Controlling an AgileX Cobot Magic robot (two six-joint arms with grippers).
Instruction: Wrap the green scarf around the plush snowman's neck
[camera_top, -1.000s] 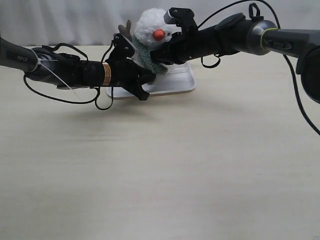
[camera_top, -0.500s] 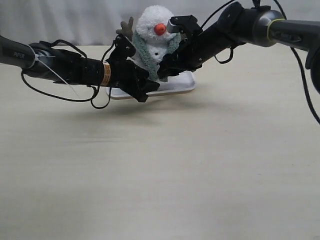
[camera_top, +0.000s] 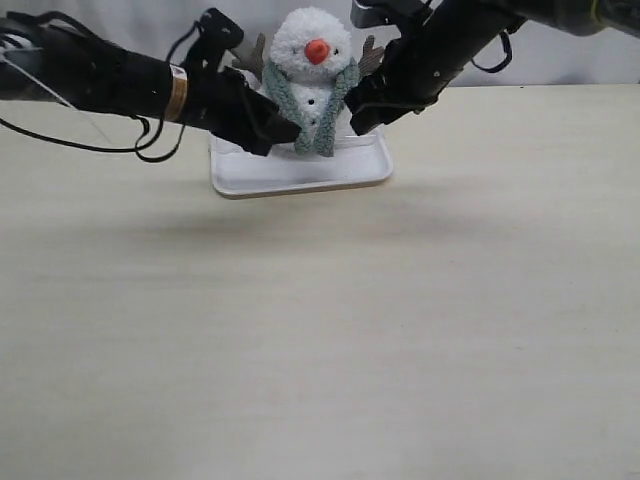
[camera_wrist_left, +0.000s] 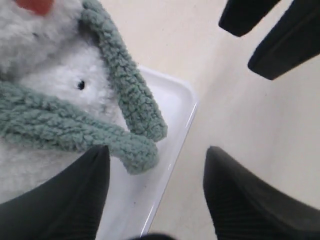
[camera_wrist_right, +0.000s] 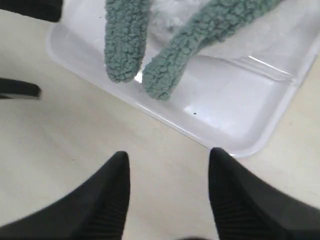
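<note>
The plush snowman (camera_top: 312, 70) stands upright in a white tray (camera_top: 300, 172) at the back of the table, its orange nose facing forward. The green scarf (camera_top: 320, 115) lies around its neck, and both ends hang down the front of the body (camera_wrist_left: 75, 95), side by side low over the tray (camera_wrist_right: 127, 42). My left gripper (camera_top: 270, 135) hovers just left of the snowman, open and holding nothing (camera_wrist_left: 155, 155). My right gripper (camera_top: 360, 110) hangs just right of the snowman, open and empty too (camera_wrist_right: 167, 157). The scarf ends (camera_wrist_left: 137, 150) lie free of both.
The tray's raised rim (camera_wrist_right: 165, 120) sits near the table's back edge, before a pale backdrop. Bare cream tabletop (camera_top: 320, 340) stretches in front. Black cables loop off both arms (camera_top: 100, 70) close to the snowman.
Both grippers have risen and drawn apart from the snowman, letting the scarf go. The snowman, earlier tilted and partly covered, now stands upright with the scarf ends hanging in front.
</note>
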